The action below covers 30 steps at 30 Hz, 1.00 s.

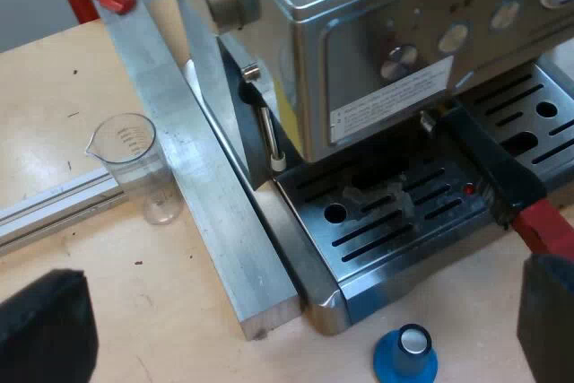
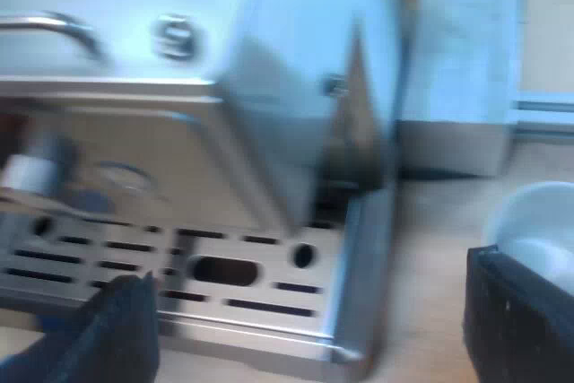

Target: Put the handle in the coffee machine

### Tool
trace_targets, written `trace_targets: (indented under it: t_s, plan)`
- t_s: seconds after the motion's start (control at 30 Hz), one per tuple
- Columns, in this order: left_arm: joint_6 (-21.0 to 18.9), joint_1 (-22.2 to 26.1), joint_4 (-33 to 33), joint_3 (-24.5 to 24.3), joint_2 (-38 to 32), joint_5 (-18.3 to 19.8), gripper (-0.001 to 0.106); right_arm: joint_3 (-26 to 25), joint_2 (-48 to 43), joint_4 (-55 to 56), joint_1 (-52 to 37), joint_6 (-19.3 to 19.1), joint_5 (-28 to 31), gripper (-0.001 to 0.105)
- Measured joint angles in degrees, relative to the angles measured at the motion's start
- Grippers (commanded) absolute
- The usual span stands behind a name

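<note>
Handle (image 1: 502,177) is seen at the machine's (image 1: 377,42) front, red end out past the drip tray (image 1: 395,226). Left gripper (image 1: 296,320) is spread wide, nothing held, tamper (image 1: 405,354) close by. Right gripper (image 2: 314,320) is also spread wide and empty, by the tray.

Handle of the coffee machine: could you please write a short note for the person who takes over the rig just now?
Left pincer: open, empty, above the table near the drip tray corner.
Right pincer: open, empty, low before the espresso machine front.
Handle: sticks out of the machine's front over the tray, red end outward; it seems in place, but I cannot tell if it is locked.
Blue tamper and measuring glass stand on the table.
Left to do: confirm the lock.
</note>
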Motion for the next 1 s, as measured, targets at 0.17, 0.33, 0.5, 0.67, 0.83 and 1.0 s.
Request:
trace_targets:
  t_s: [0.17,0.33,0.5,0.67,0.83,1.0]
  plan:
    - [0.0,0.9,0.0,0.0,0.0,0.0,0.097,0.0,-1.7,3.3,-5.8,-3.9,-0.3,0.071]
    - [-0.1,0.9,0.0,0.0,0.0,0.0,0.097,0.0,-3.7,4.6,-13.9,-6.7,-0.6,0.071]
    - [-0.8,0.9,-0.3,0.0,0.0,1.0,0.097,0.0,-6.4,5.0,-21.6,-9.9,-2.9,0.071]
    - [-0.9,0.9,-0.3,0.0,-0.7,1.3,0.097,0.0,-10.8,5.0,-23.7,-13.7,-5.2,0.071]
    - [-0.9,0.9,-0.4,0.0,-4.4,1.3,0.097,0.0,-16.3,5.1,-23.7,-14.3,-5.3,0.071]
    - [-1.0,0.9,-0.4,0.0,-10.4,1.3,0.097,0.0,-22.5,5.5,-23.7,-14.3,-5.3,0.071]
